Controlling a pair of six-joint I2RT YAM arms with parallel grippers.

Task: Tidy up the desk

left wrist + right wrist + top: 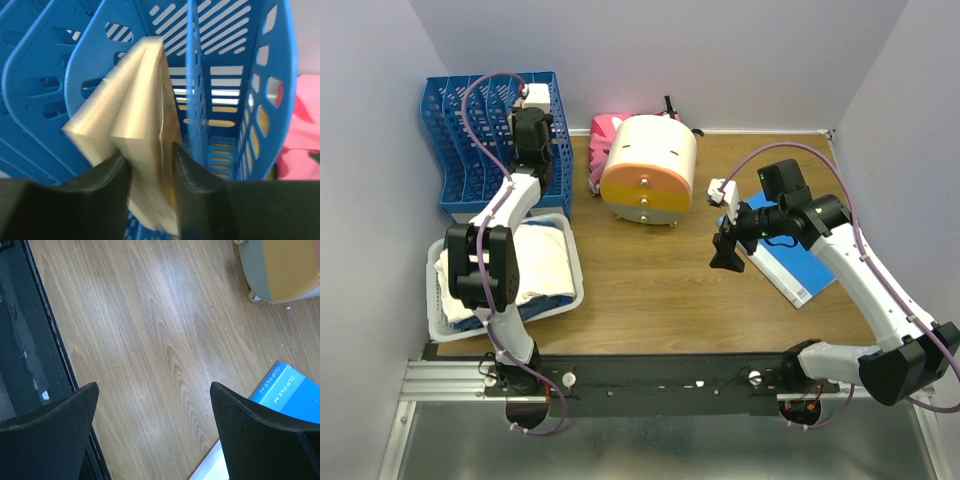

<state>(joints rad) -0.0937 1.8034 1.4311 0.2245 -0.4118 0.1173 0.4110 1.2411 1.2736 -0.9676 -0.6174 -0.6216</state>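
Observation:
The desk (pixel 650 280) is a brown wood-grain top with a black rail (pixel 650 370) along its front. My left gripper (pixel 533 112) is at the back left over a blue file rack (pixel 485 140). In the left wrist view it (pixel 150 165) is opening around a cream folded sheaf of paper (pixel 132 115) in the rack's slots (pixel 225 100). My right gripper (pixel 726 252) hangs open and empty above the bare desk (pixel 160 340), just left of a blue clip file (pixel 790 265), whose corner shows in the right wrist view (pixel 290 395).
A white tray with cream cloth (pixel 572 262) sits at the front left under my left arm. An orange and cream drawer unit (pixel 648 170) stands at the back middle, with a pink thing (pixel 605 135) behind it. Lavender walls bound the desk.

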